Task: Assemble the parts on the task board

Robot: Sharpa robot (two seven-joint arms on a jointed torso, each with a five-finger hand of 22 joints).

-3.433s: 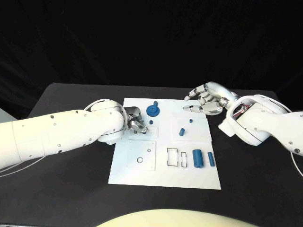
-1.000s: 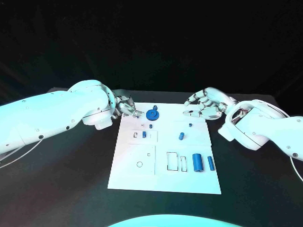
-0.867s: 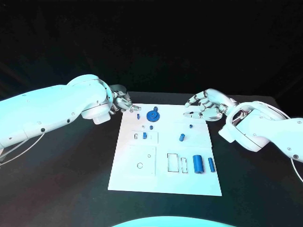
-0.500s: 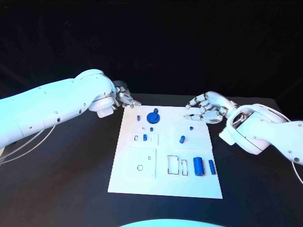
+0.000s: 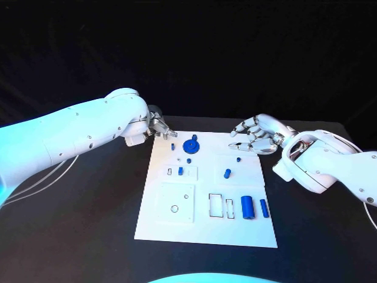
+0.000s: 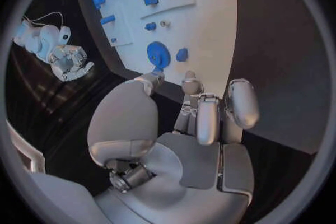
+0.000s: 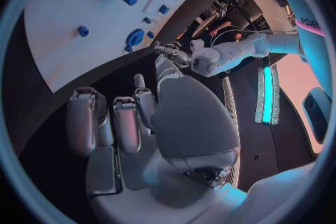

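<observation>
The white task board lies in the middle of the black table. At its far end sit a blue gear and a small blue piece. A short blue peg stands mid-board, and two blue cylinders lie near the right edge. My left hand hovers off the board's far left corner, fingers loosely apart and holding nothing. In the left wrist view the left hand points toward the gear. My right hand floats past the far right corner, half curled around nothing; the right hand also appears in its wrist view.
A small blue part stands in a slot on the board's left half, beside outlined recesses. Black table stretches wide on either side of the board.
My left hand has drawn back from the board's left middle to beyond its far left corner, uncovering the slot with the small blue part. The right hand has barely moved.
</observation>
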